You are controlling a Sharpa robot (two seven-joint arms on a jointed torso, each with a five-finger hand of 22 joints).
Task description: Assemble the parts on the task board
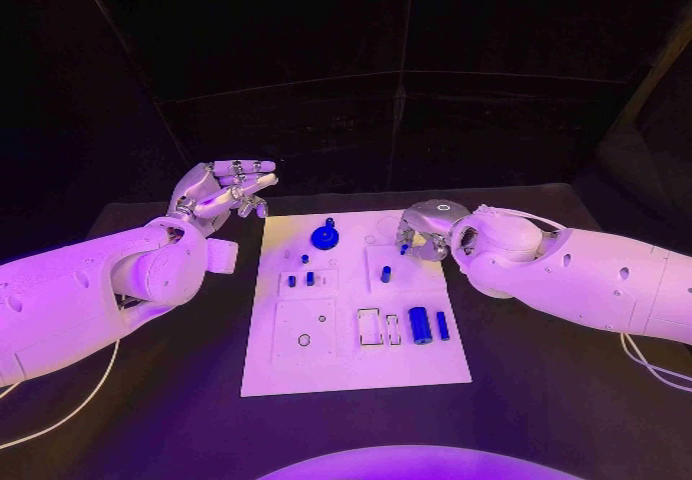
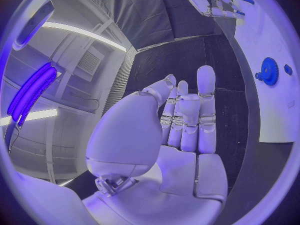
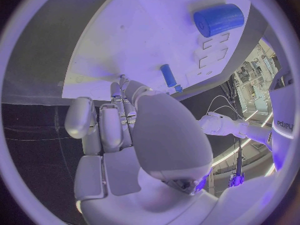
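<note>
The white task board (image 1: 361, 345) lies mid-table. On its far part stands a blue gear (image 1: 326, 237) (image 2: 269, 71); small blue pegs (image 1: 303, 278) sit below it, and a thick blue cylinder (image 1: 420, 324) (image 3: 219, 19) lies beside a thinner one (image 1: 443, 325). My left hand (image 1: 224, 195) (image 2: 184, 120) is raised off the board's far left corner, fingers apart, holding nothing. My right hand (image 1: 423, 228) (image 3: 125, 120) hangs over the far right part of the board (image 3: 125, 35), fingertips raised above its surface next to a blue peg (image 3: 167, 76) (image 1: 387, 272). The thumb hides whether anything is pinched.
The black table (image 1: 548, 400) surrounds the board, with a dark backdrop behind. A white cable (image 1: 649, 365) trails on the table under my right arm. Rectangular slots (image 1: 378, 327) are cut into the board beside the cylinders.
</note>
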